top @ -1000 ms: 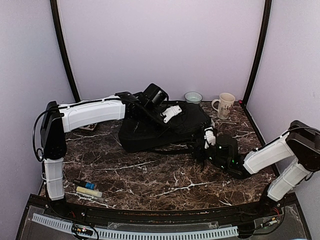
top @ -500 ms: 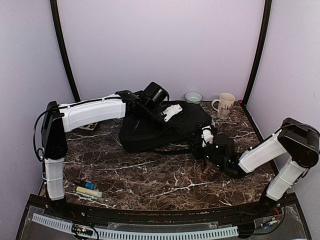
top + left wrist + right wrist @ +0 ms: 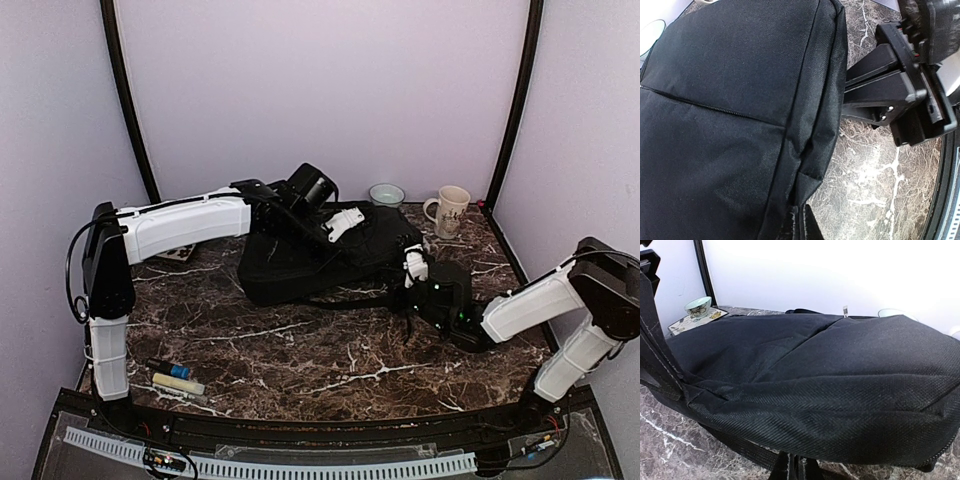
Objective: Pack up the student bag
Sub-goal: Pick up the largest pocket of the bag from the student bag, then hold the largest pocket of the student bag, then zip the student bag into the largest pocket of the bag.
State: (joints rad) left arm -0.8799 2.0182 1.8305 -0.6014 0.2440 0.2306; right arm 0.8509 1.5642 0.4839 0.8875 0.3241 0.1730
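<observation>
The fingers of the left gripper [image 3: 799, 224] are pressed together on a fold at the bag's [image 3: 310, 255] edge. Those of the right gripper [image 3: 791, 468] seem to be pinched on thin fabric at its near-right corner. The bag is laid flat at the back of the table [image 3: 300, 350], between both arms. If it is pulled from such shallow pinches, the fabric could be lost, or the mug [image 3: 450, 210] nearby could be knocked over.
</observation>
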